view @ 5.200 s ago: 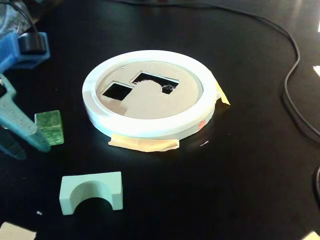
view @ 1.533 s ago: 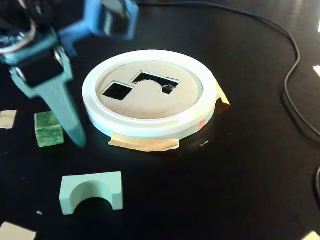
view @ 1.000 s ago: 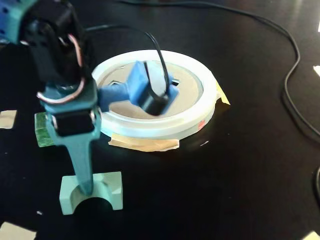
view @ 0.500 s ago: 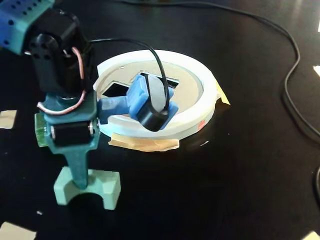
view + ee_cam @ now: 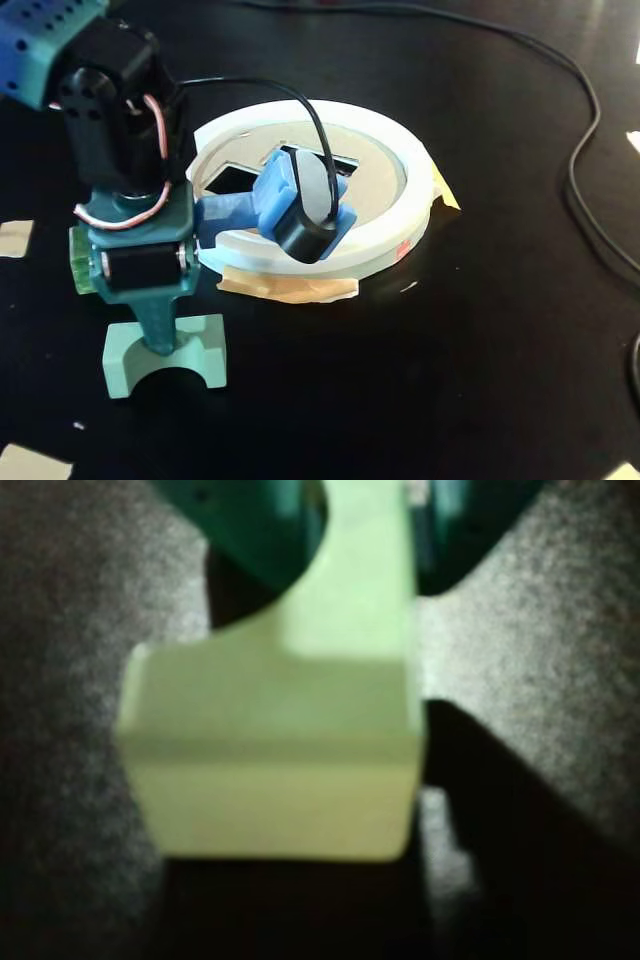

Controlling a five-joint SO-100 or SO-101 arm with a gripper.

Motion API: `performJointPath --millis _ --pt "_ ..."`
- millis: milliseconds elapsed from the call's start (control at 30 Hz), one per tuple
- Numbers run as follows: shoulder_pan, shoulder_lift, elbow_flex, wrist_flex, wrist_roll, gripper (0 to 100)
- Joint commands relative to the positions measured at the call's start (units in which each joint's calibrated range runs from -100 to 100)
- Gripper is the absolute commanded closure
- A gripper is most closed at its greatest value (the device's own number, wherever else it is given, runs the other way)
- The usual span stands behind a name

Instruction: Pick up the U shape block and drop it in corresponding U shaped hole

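Note:
The pale green U shape block [image 5: 270, 760] fills the middle of the wrist view. In the fixed view the block [image 5: 205, 350] stands on the black table at the lower left, arch facing down. My green gripper [image 5: 365, 575] is shut on the middle of the block. In the fixed view my gripper [image 5: 160, 335] comes down onto the block's top from above. The white round sorter ring [image 5: 400, 160] lies behind, with dark cut-out holes [image 5: 240, 180]; which hole is U shaped I cannot tell.
The blue wrist camera [image 5: 300, 210] hangs in front of the ring. Tan tape [image 5: 290, 290] holds the ring's front edge down. A black cable [image 5: 580, 150] curves across the table at the right. Paper scraps [image 5: 15, 238] lie at the left edge.

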Motion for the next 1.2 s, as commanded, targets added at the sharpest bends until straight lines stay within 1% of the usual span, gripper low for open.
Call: performJointPath --millis 0,200,300,433,600,633,733,800,833,967,1000,1067,1167 --pt "0.6 -1.21 -5.05 -1.32 0.0 93" --pt "2.22 -0.23 -5.05 -1.42 -0.29 94" --pt "3.1 -2.29 -5.23 -0.22 0.0 94" --pt "1.47 -9.36 -4.23 0.38 -0.39 93" --pt "2.47 -19.3 -5.42 9.42 -1.22 92" --pt "2.47 -21.36 -5.42 10.52 -2.05 92" --pt "-0.77 -28.26 -5.32 12.83 -7.52 92" --pt "-6.27 -31.49 -5.32 13.83 -10.35 92" --pt "-11.39 -33.46 -5.32 13.73 -13.09 92" --pt "-22.62 -34.08 -6.51 13.13 -20.07 92" --pt "-27.12 -33.19 -8.15 13.03 -22.12 92" --pt "-31.24 -31.93 -10.61 13.03 -23.93 92" --pt "-34.23 -26.2 -16.62 12.93 -26.32 93"
